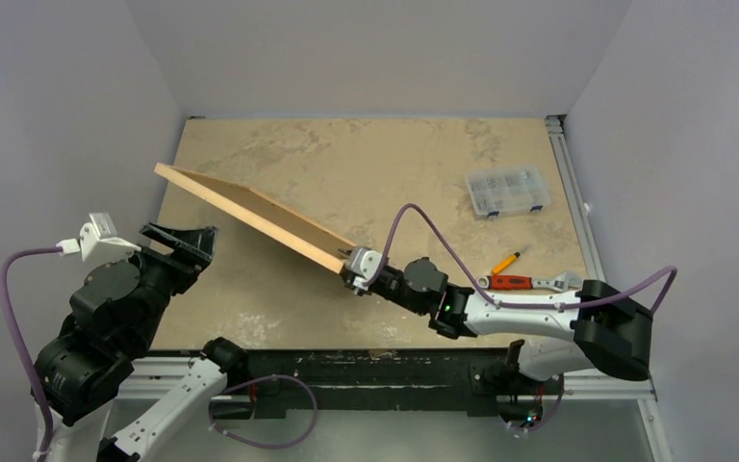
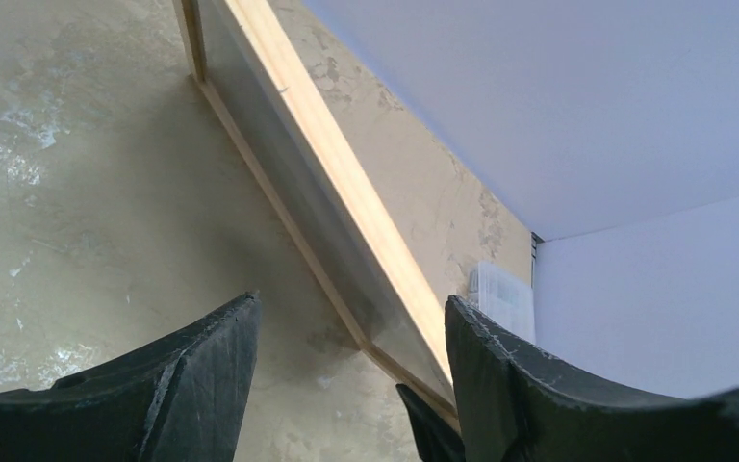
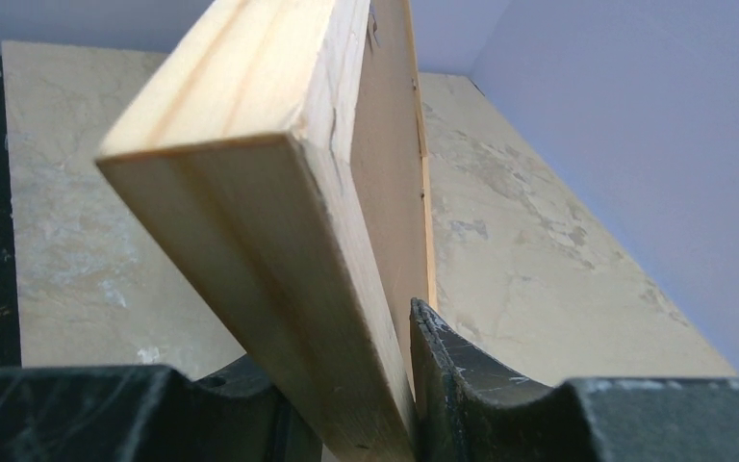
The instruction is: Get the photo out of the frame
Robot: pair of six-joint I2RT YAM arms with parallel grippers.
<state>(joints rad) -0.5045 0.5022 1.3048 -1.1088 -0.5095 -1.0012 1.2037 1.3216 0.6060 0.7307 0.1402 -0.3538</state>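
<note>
Beige marbled table: the large light natural-wood picture frame is held up on edge, tilted. Its near corner is clamped on the rail by the right gripper. The left gripper is spread, apart from the frame, holding nothing. The photo is not plainly seen and is judged still inside. Step in hand: frame presented. Next: the brown backing board must be freed by the idle gripper.

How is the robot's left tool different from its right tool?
The left tool is open and empty; the right tool is shut on a corner of the frame. The left tool sits apart from the frame; the right tool holds it tipped up. Both have dark fingers.
</note>
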